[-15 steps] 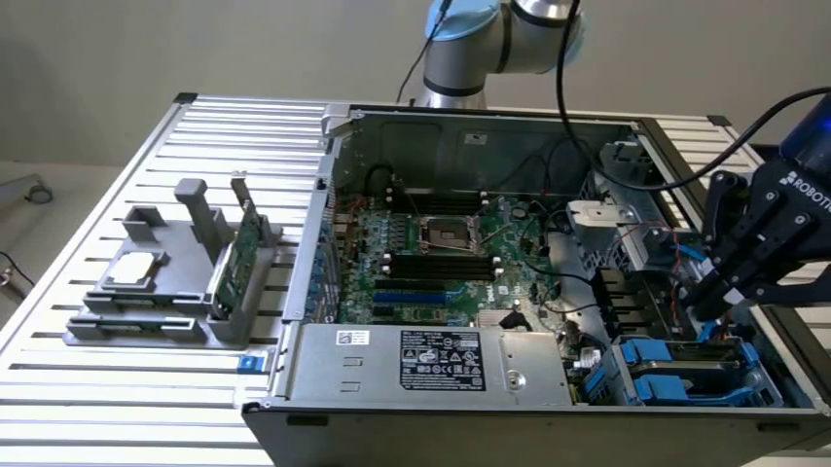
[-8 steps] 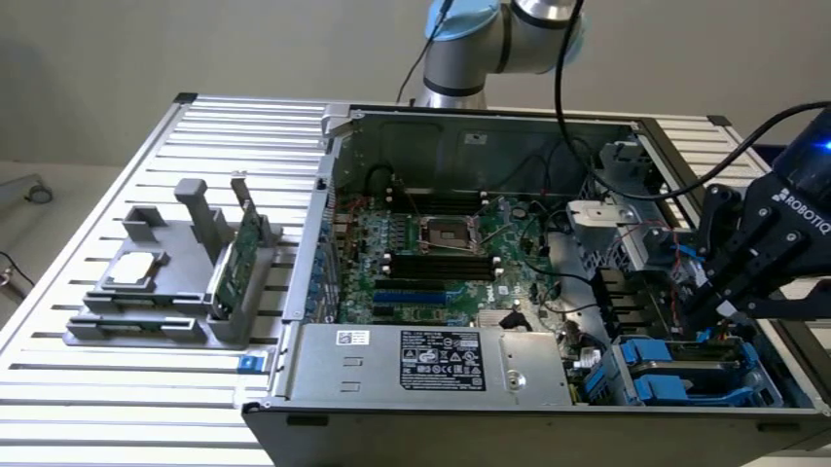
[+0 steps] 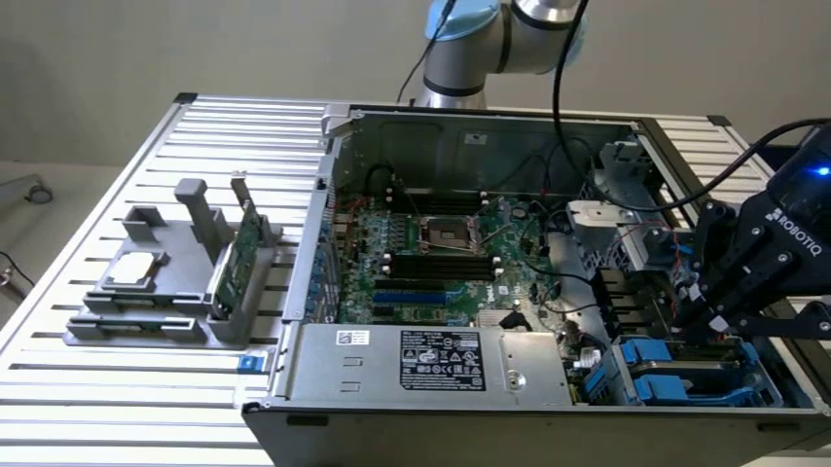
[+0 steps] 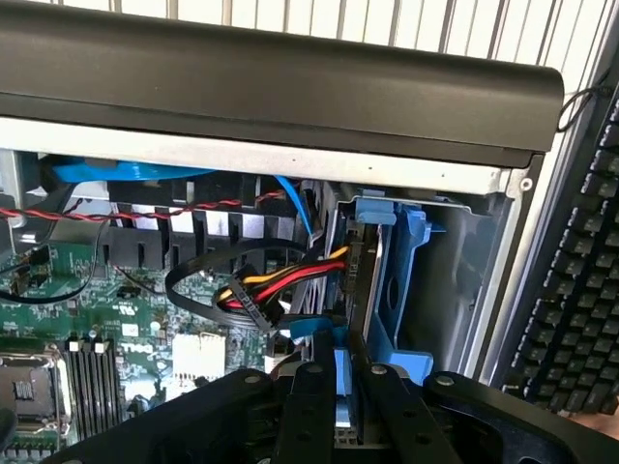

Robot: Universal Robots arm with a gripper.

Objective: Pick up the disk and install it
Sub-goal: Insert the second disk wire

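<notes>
My gripper (image 3: 702, 331) reaches down into the front corner of the open computer case (image 3: 520, 413), at the exterior view's right. In the wrist view its two black fingers (image 4: 308, 406) are shut on the disk (image 4: 356, 290). The disk is seen edge-on as a thin dark slab in a blue plastic carrier (image 4: 398, 280). It stands upright inside the drive bay, close to the case's grey side wall (image 4: 464, 280). Most of the disk's flat faces are hidden. More blue carrier parts (image 3: 663, 375) show in the bay below the gripper.
A bundle of black, red and yellow cables (image 4: 261, 290) hangs right beside the bay. The motherboard (image 3: 429, 253) and the power supply (image 3: 429, 360) fill the case. A grey fixture (image 3: 169, 292) at the exterior view's left holds a small silver chip (image 3: 136, 270) and a green card (image 3: 232, 263). A keyboard (image 4: 580, 290) lies outside the case.
</notes>
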